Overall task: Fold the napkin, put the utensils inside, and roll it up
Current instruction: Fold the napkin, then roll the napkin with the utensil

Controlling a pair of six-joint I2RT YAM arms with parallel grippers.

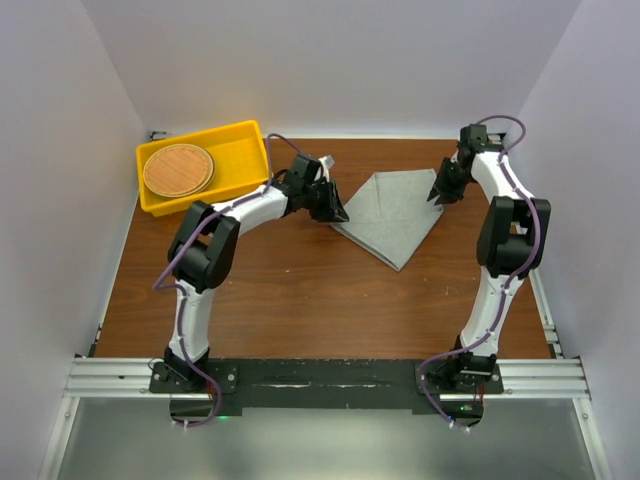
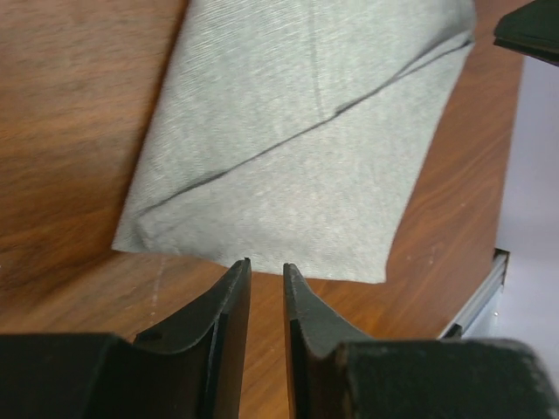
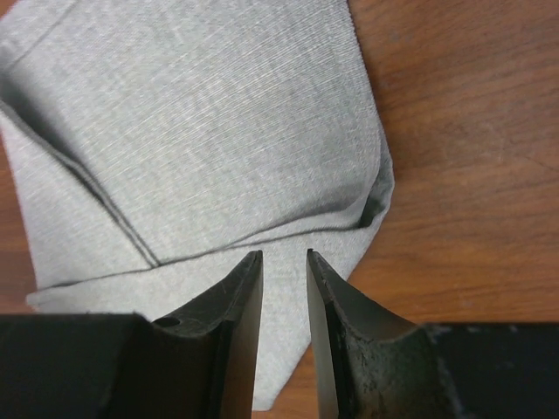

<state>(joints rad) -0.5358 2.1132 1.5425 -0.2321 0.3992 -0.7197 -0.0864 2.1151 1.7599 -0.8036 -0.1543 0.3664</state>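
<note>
A brown wooden surface point(image 1: 280, 300) seen from above, with white walls around it. Two white-and-black arms rise from the near edge and bend inward toward the far middle.

The grey napkin point(image 1: 392, 215) lies flat between them, folded over itself into a rough kite with one point toward the near edge. Diagonal layer edges cross its top.

The left gripper point(image 2: 266, 269) sits at the napkin's left side. Its two black fingers point(image 2: 229, 305) stand a narrow slit apart – released, with only bare wood showing between them and the cloth's edge just past the tips.

The right gripper point(image 3: 284, 255) is over the napkin's right corner. Its fingers point(image 3: 240, 297) are also slightly parted, and the cloth lies flat below the gap (nothing looks pinched, so this one reads as released too).

At the far left corner sits a yellow tray point(image 1: 245, 160), well apart from the napkin, with a round brown woven disc point(image 1: 178, 170) in it. Purple cables loop along both arms – none touch the cloth.
</note>
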